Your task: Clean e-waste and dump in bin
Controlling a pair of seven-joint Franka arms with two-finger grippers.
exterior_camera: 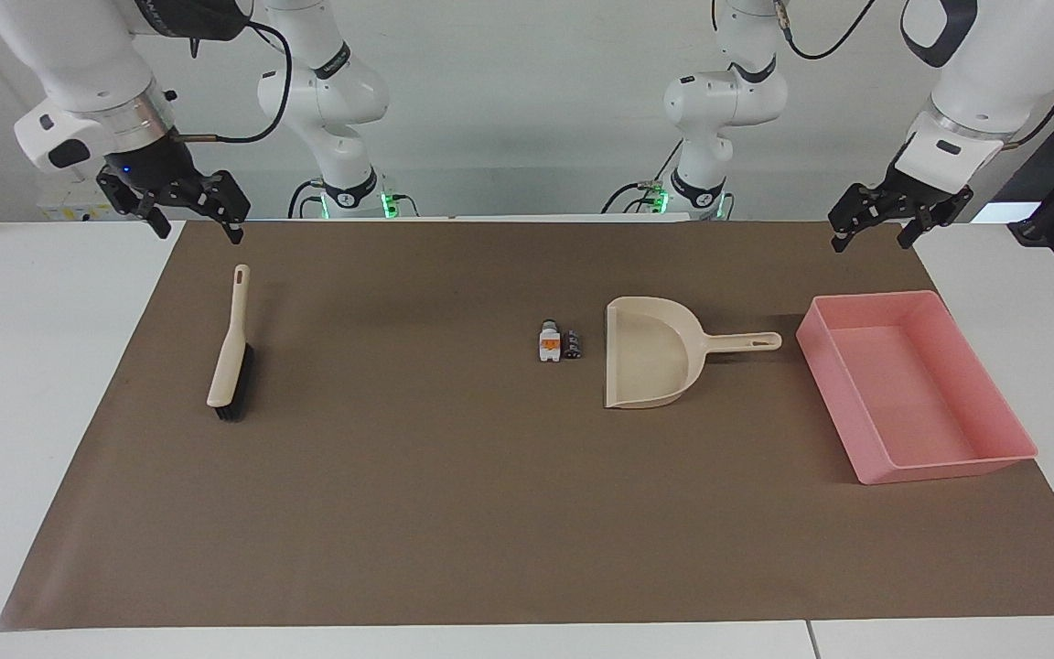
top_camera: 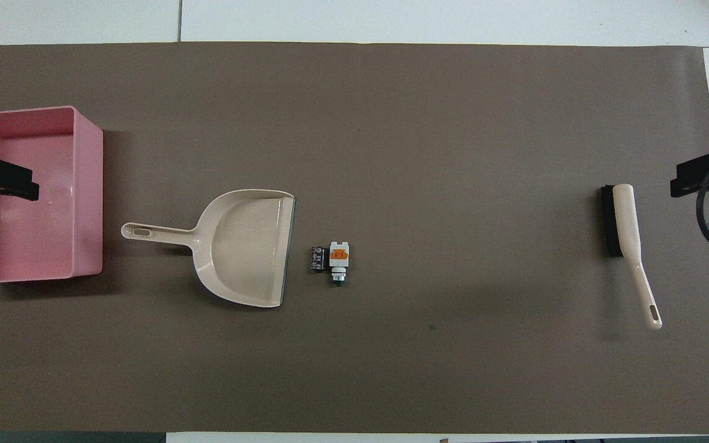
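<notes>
Two small e-waste pieces wait untouched beside the dustpan's mouth.

The white piece with an orange patch and the dark battery-like piece lie side by side, touching, mid-mat, just off the open lip of the dustpan, whose handle points toward the pink bin at the left arm's end. The brush lies toward the right arm's end, its long axis running roughly away from the robots, handle nearer them. The right gripper hangs above the mat's edge, jaws open and empty, close to that handle. The left gripper, jaws also open, hangs near the bin, the likelier one for the dustpan.
</notes>
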